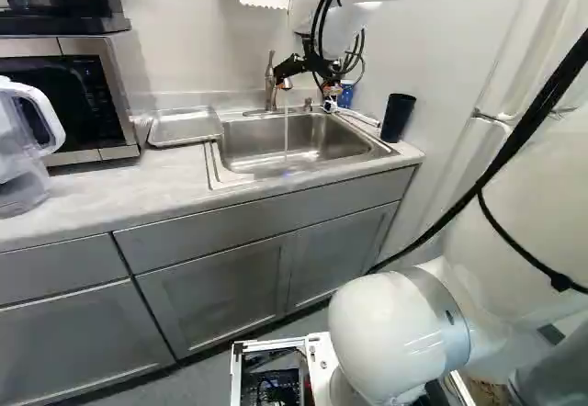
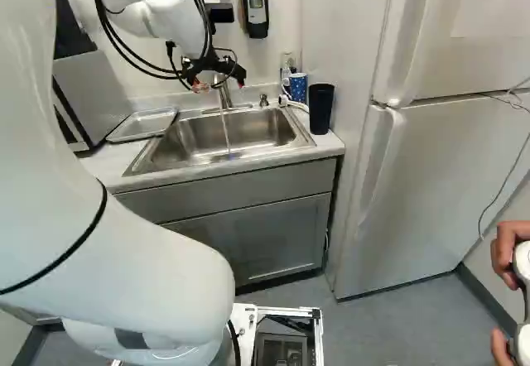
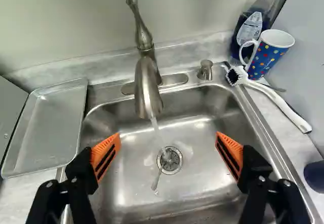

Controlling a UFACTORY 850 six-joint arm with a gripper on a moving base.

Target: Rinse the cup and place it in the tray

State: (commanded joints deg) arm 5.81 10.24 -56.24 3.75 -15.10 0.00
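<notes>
Gripper (image 3: pixel 168 135): spread, holding nothing
Tap (image 3: pixel 147 88): running
Dotted cup (image 3: pixel 268 54): beside sink (image 3: pixel 205 186), probably unrinsed
Tray (image 3: pixel 53 127): cup's placing remains

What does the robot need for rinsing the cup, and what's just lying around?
For the job:
- gripper
- running tap
- sink
- tray
- dotted mug or dark tumbler, can't tell which

Just there:
- brush
- bottle
- pitcher
- microwave
- fridge

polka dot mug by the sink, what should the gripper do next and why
Probably swing the open gripper toward the mug: it holds nothing, water is running from the faucet, and the mug stands upright beside the sink, not under the stream.
</notes>
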